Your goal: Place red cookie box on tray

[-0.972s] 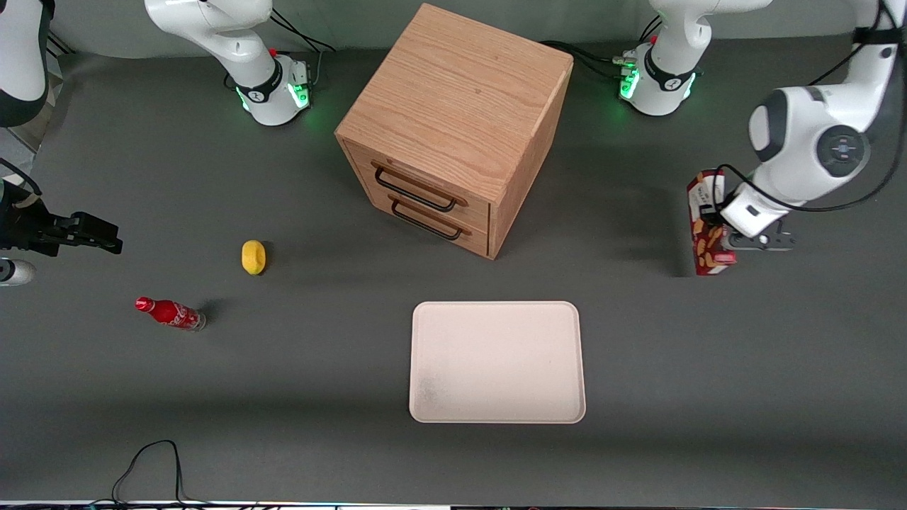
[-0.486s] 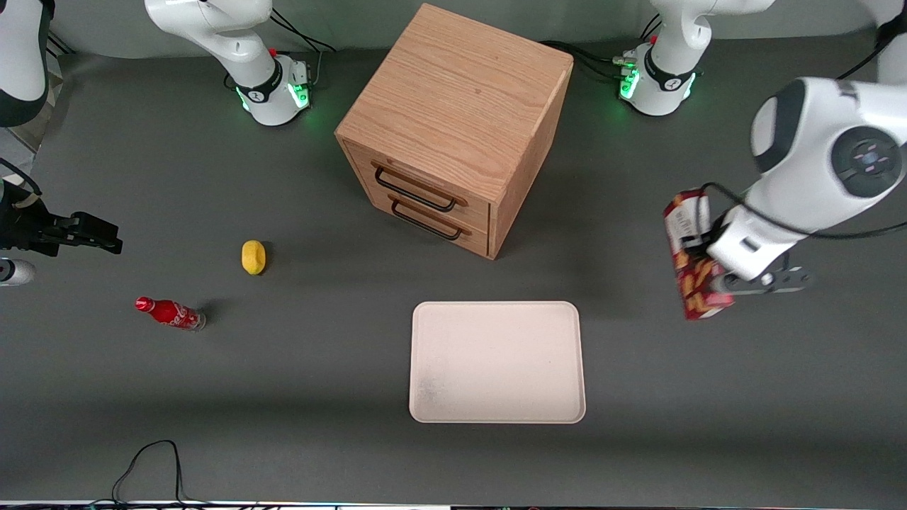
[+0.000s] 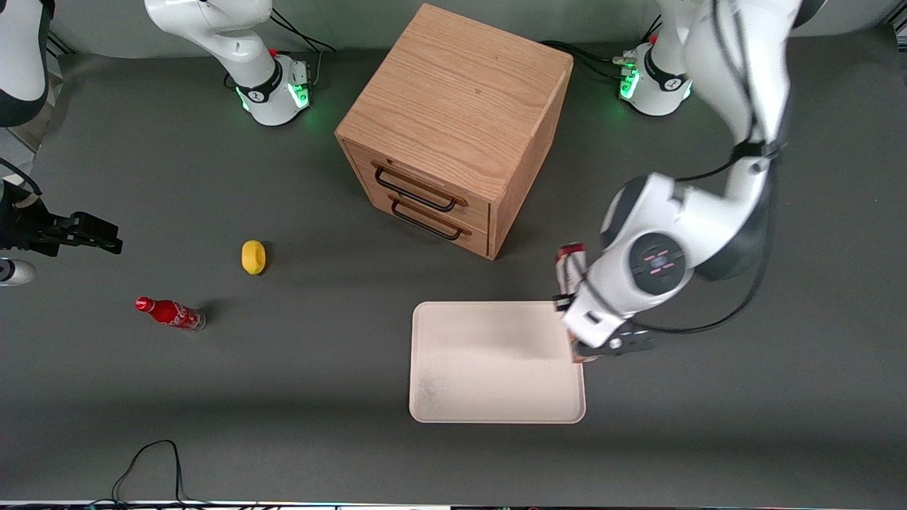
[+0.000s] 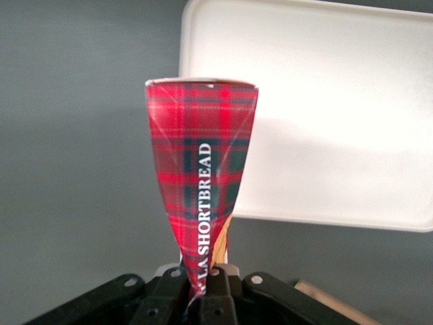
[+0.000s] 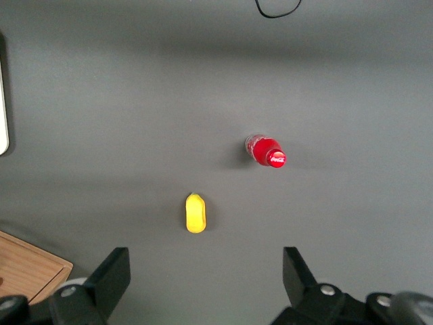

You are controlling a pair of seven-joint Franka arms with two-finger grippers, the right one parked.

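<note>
My left gripper (image 3: 592, 348) is shut on the red cookie box (image 3: 570, 268), which it holds up in the air. Box and gripper hang over the edge of the cream-white tray (image 3: 489, 361) at the working arm's end. From the front, the arm's wrist hides most of the box. In the left wrist view the box (image 4: 201, 176) shows red tartan with white lettering. Its pinched end sits between the fingers of the gripper (image 4: 203, 288), and the tray (image 4: 325, 101) lies below it.
A wooden two-drawer cabinet (image 3: 457, 127) stands farther from the front camera than the tray. A yellow object (image 3: 253, 256) and a small red soda bottle (image 3: 170, 312) lie toward the parked arm's end. A black cable (image 3: 152, 460) loops near the table's front edge.
The left gripper has lifted the cookie box off the table at the working arm's end. It has carried it nearer the camera and sideways to the tray's edge.
</note>
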